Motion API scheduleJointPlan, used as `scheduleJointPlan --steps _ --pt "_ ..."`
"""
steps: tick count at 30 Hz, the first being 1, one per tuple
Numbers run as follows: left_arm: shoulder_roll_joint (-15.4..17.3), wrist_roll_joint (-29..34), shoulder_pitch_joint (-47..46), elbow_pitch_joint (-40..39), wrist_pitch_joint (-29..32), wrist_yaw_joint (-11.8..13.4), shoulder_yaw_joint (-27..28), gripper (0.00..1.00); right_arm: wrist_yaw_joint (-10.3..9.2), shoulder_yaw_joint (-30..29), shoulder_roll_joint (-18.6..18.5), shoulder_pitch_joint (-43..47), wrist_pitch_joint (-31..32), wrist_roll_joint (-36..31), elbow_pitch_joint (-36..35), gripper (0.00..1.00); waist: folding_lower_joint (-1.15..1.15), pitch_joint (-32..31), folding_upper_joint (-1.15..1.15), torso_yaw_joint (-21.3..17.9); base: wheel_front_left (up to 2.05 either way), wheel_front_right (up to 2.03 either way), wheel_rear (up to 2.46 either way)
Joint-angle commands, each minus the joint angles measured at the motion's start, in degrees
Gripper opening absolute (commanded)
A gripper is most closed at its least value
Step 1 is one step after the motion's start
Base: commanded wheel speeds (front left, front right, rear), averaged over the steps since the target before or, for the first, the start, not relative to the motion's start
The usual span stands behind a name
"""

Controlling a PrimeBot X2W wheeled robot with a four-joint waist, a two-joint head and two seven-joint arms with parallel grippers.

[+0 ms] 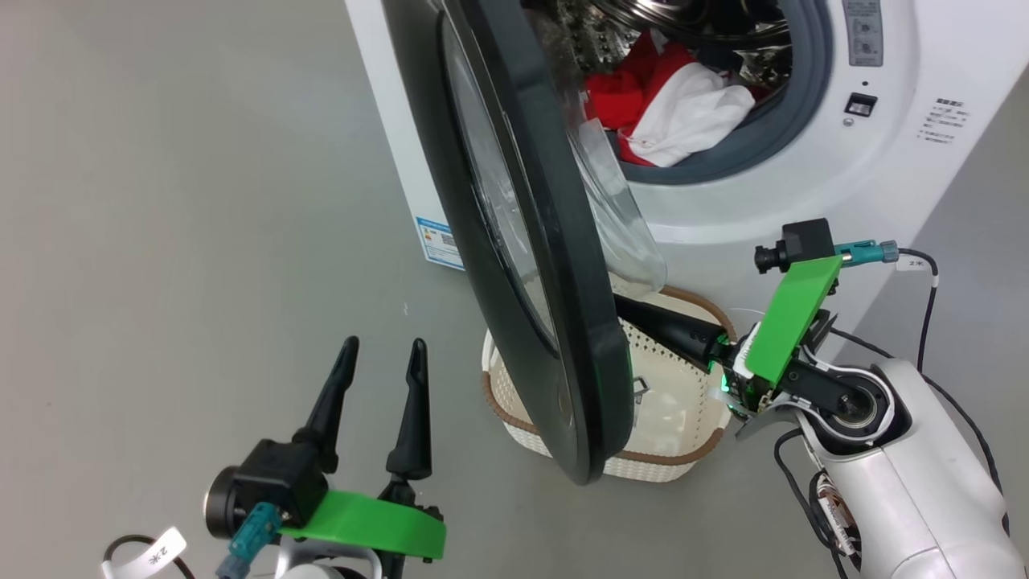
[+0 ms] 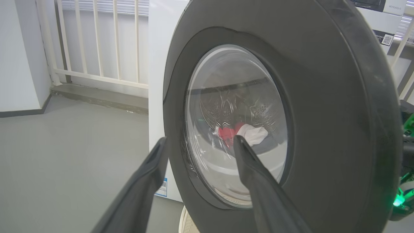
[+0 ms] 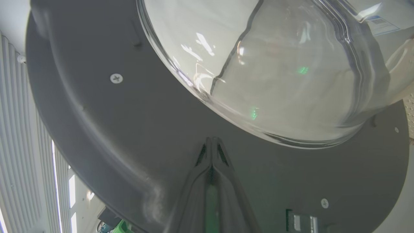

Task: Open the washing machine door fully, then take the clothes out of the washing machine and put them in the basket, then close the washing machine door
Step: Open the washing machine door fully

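Door (image 1: 563, 265) half-open, glossy black rim, bulging glass

One washing machine (image 1: 804, 185), one door (image 1: 563, 281), one basket (image 1: 667, 465), two claws (image 1: 384, 346) (image 3: 212, 142)

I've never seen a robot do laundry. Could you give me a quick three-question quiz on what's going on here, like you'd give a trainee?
1. Where do the clothes lie now?
2. True or false: the washing machine door is shut.
3. The right gripper is: A) wide open; B) shut, tips at the door's inner face; C) shut on a garment.

Key:
1. Inside the washing machine.
2. False; it stands partly open.
3. B.
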Motion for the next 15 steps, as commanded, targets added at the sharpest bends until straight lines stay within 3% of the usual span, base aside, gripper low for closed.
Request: scheduleJointPlan --steps 1,15 --pt "0.6 0.5 -0.2 -1.7 -0.4 -0.1 2.1 1.00 0.43 1.5 0.9 0.4 0.1 0.7 -1.9 0.00 0.00 -0.2 0.00 0.7 0.00 0.00 0.00" --pt "0.6 -0.1 0.6 -1.9 -0.4 0.0 2.0 1.00 0.43 5.3 0.9 1.9 -0.5 2.7 -2.4 0.00 0.00 -0.6 0.00 5.0 0.00 0.00 0.00"
